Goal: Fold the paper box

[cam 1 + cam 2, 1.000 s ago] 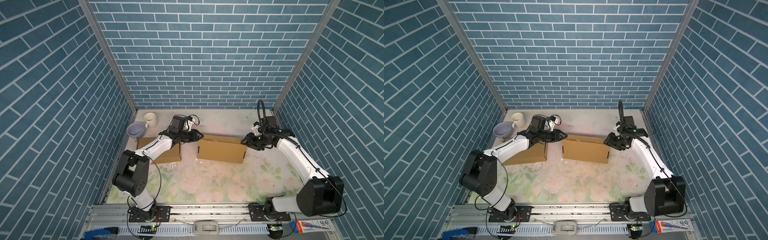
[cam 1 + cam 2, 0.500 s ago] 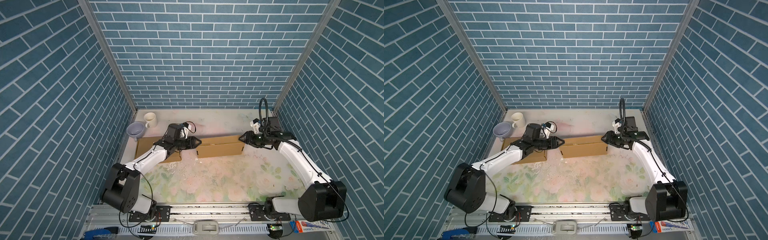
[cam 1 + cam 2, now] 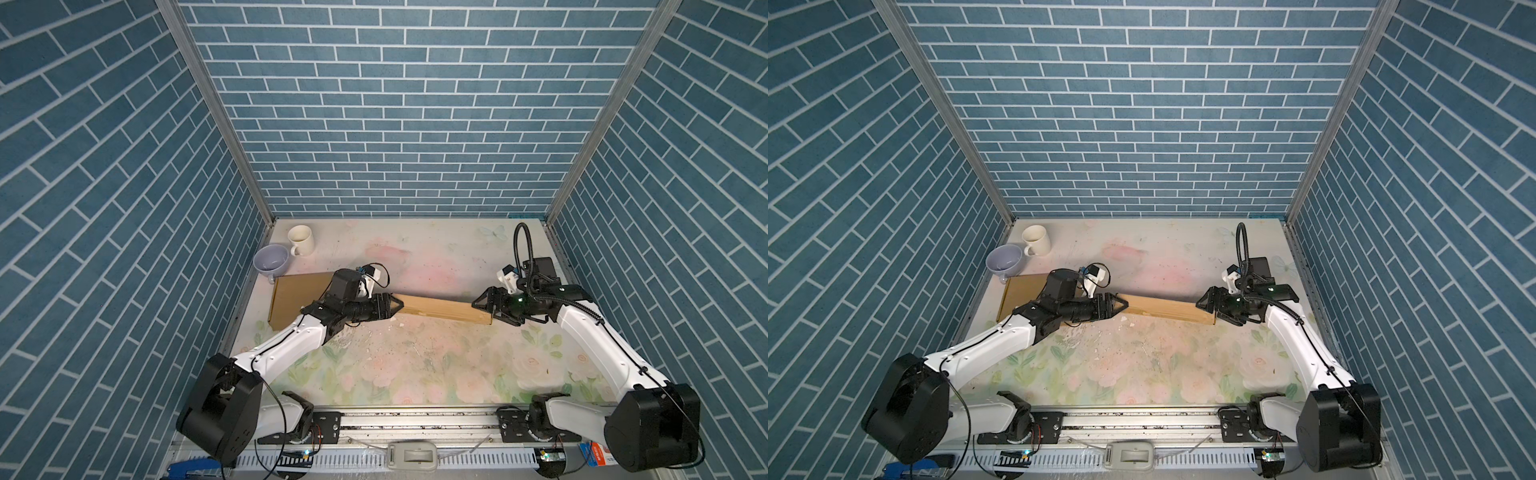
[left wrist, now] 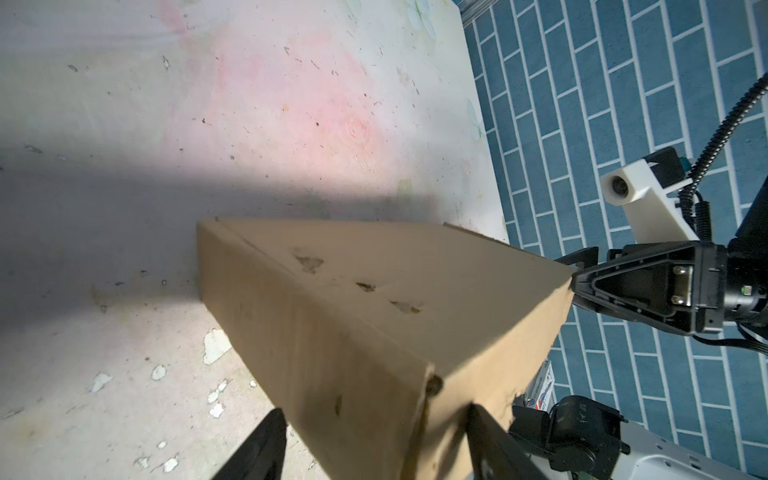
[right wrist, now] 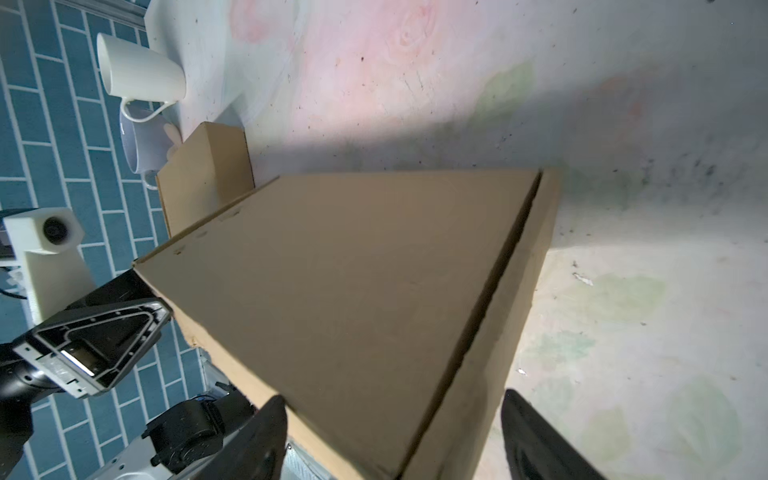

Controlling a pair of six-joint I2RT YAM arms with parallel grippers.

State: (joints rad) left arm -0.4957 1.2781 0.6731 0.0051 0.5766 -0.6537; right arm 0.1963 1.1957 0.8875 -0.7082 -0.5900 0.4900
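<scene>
The paper box (image 3: 440,308) (image 3: 1163,309) is a long brown cardboard piece standing on edge on the flowered table between my two arms. My left gripper (image 3: 395,306) (image 3: 1121,307) is at its left end and my right gripper (image 3: 484,309) (image 3: 1204,305) at its right end. In the left wrist view the box (image 4: 374,291) reaches between the spread fingers of the left gripper (image 4: 376,446). In the right wrist view the box (image 5: 353,270) lies between the fingers of the right gripper (image 5: 395,440), and one finger (image 5: 528,436) stands apart from it. Both grippers are open.
A second flat cardboard piece (image 3: 295,297) (image 5: 203,174) lies under my left arm by the left wall. A white mug (image 3: 300,240) and a lavender cup (image 3: 271,258) stand in the back left corner. Blue brick walls enclose three sides.
The box, held up showing its broad face a second ago, now shows only a narrow side from above. Both grippers moved with it, and their jaws have spread wider.
</scene>
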